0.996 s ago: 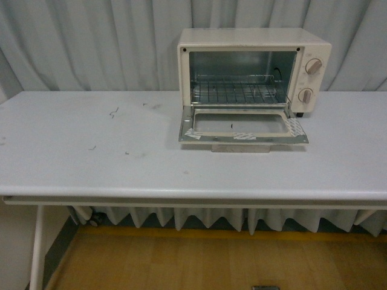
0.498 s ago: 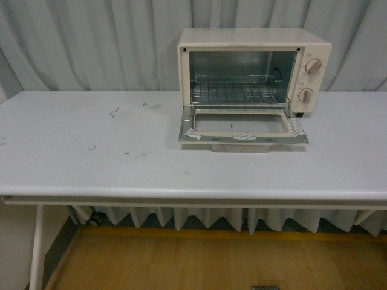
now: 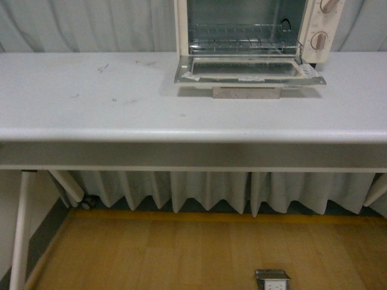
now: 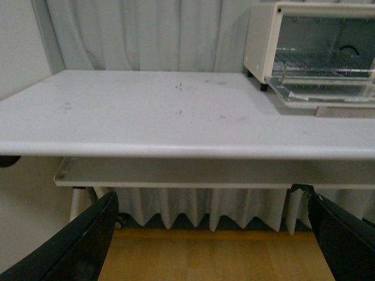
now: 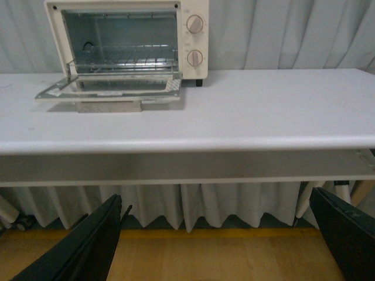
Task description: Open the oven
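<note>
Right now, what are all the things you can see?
oven: one, cream-white, far side of the table, door folded down open
rack: one, silver wire, inside the oven
knobs: two, beige, one above the other beside the opening
table: one, white, a few dark marks
curtain: pale grey, behind the table
floor: wooden
floor box: one, metal, set in the floor
left gripper: black, open, below table edge
right gripper: black, open, below table edge
</note>
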`<act>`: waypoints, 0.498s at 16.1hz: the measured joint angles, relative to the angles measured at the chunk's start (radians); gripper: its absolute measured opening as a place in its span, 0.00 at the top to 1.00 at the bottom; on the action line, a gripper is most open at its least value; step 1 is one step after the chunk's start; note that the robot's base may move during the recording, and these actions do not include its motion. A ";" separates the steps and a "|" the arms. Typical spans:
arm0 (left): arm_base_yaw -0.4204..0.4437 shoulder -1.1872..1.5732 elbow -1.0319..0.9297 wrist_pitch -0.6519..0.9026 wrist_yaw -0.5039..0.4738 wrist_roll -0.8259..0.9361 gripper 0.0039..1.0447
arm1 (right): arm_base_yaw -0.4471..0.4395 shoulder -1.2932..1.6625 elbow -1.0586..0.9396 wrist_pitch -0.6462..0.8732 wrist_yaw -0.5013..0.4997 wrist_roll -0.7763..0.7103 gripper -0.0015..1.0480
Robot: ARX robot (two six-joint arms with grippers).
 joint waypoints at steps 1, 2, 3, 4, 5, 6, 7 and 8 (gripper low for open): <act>0.000 0.000 0.000 0.000 0.001 0.002 0.06 | 0.000 0.000 0.000 -0.001 0.000 0.001 0.06; 0.000 0.000 0.000 0.000 0.000 0.002 0.06 | 0.000 0.000 0.000 -0.001 0.000 0.000 0.06; 0.000 0.000 0.000 0.000 0.000 0.002 0.06 | 0.000 0.000 0.000 0.001 0.000 0.000 0.06; 0.000 0.000 0.000 -0.001 0.000 0.002 0.06 | 0.000 0.000 0.000 -0.001 -0.001 0.000 0.06; 0.000 0.000 0.000 0.001 0.001 0.002 0.06 | 0.000 0.000 0.000 0.000 0.000 0.001 0.06; 0.000 0.000 0.000 0.000 0.000 0.002 0.06 | 0.000 0.000 0.000 0.000 0.000 0.001 0.06; 0.000 0.000 0.000 0.001 -0.001 0.002 0.06 | 0.000 0.000 0.000 0.000 0.000 0.001 0.06; 0.000 0.000 0.000 -0.001 0.000 0.002 0.06 | 0.000 0.000 0.000 0.000 0.000 0.001 0.06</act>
